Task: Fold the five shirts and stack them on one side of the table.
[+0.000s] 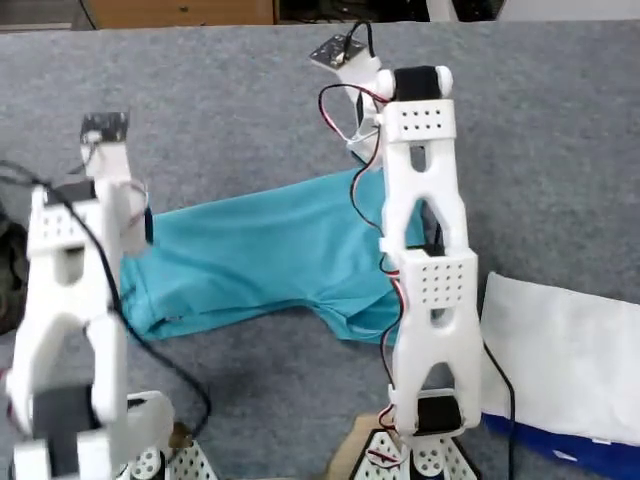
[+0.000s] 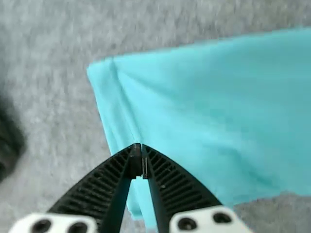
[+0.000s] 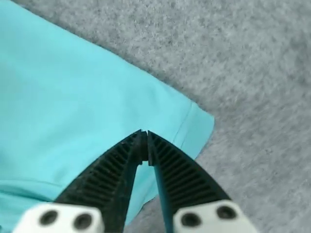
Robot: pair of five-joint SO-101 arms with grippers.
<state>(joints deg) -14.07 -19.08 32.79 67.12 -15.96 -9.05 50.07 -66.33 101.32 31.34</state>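
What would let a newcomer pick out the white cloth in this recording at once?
Look over the grey table to the right arm. On that arm's outer side, at the table's near edge, lies the white cloth. Unlike the teal shirt stretched between the two arms, it is white with a dark blue border along one side.

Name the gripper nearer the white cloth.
Right. The right gripper holds the teal shirt at the end toward the white cloth; the left gripper holds its far end.

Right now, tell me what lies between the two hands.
The teal shirt, spread on the grey table between left hand and right hand; the high view shows it.
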